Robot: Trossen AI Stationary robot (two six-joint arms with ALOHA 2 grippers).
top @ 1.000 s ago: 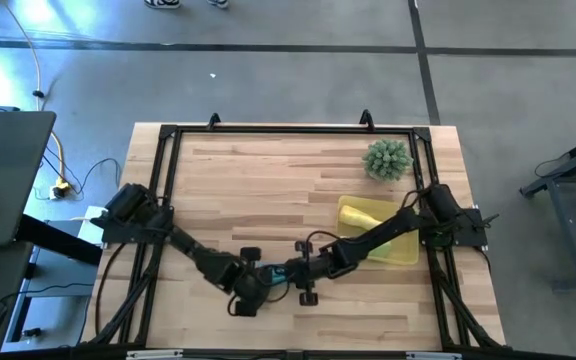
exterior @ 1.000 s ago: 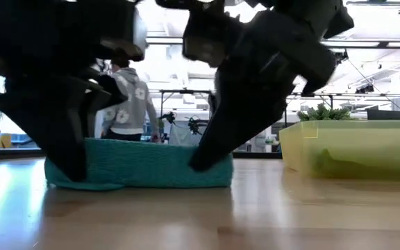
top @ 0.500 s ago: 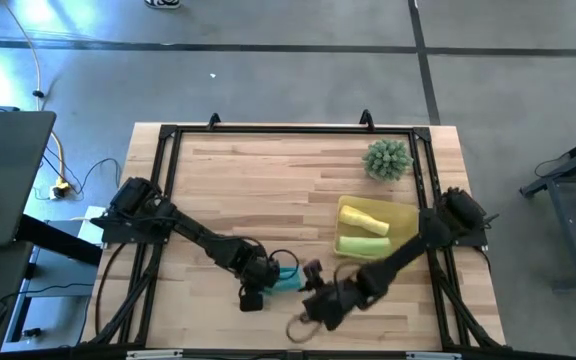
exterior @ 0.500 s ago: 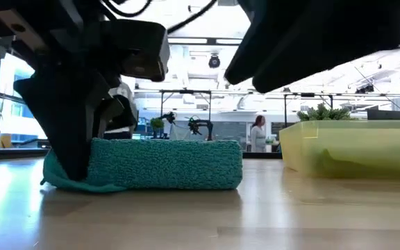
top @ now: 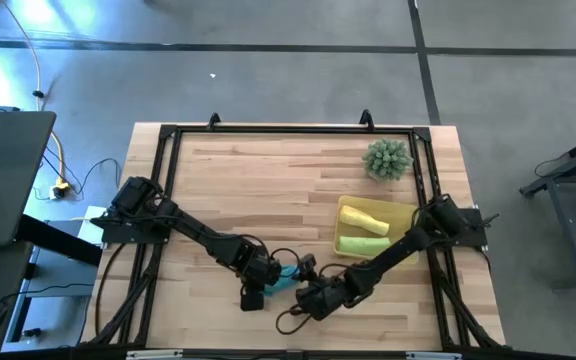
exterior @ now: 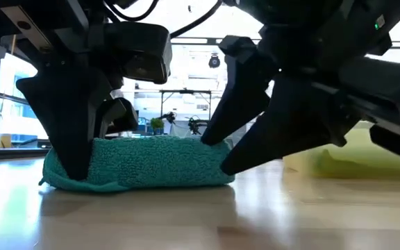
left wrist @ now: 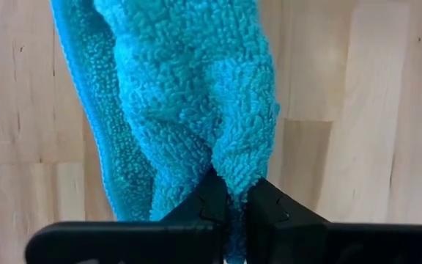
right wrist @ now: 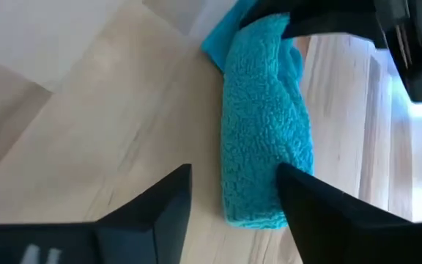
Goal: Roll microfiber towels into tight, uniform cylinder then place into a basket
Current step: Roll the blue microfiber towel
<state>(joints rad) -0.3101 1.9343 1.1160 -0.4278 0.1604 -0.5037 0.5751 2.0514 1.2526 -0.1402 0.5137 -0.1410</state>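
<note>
The teal towel point(top: 285, 277) lies rolled on the table near its front edge. My left gripper point(top: 266, 276) is shut on the roll's left end. My right gripper point(right wrist: 233, 180) stands open at the roll's right end point(right wrist: 255, 209), one finger on each side of it. The basket point(top: 400, 208), a translucent yellow tray, stands to the right. A yellow roll point(top: 365, 215) and a lime green roll point(top: 361, 245) lie in it. In the low view my right gripper point(exterior: 224, 149) hides much of the basket point(exterior: 387, 160). My left gripper pinches a bunched bit of the towel at its left end point(left wrist: 234, 172) between its two shut fingers. The fingers point(exterior: 71, 149) come from above, pointing down. The roll lies on the table and stretches away from the fingers. My right gripper: whether its fingers point(right wrist: 302, 194) touch the roll cannot be told.
A spiky green ball-shaped plant point(top: 387, 159) stands behind the basket at the far right. A black frame point(top: 268, 130) runs around the table's edges. Bare wood lies across the table's far and middle left part.
My right gripper has let go of the towel and opened. It swung toward the table's near edge, then came back to the roll's right end. My left gripper stays shut on the left end. The roll has stayed lying on the table.
</note>
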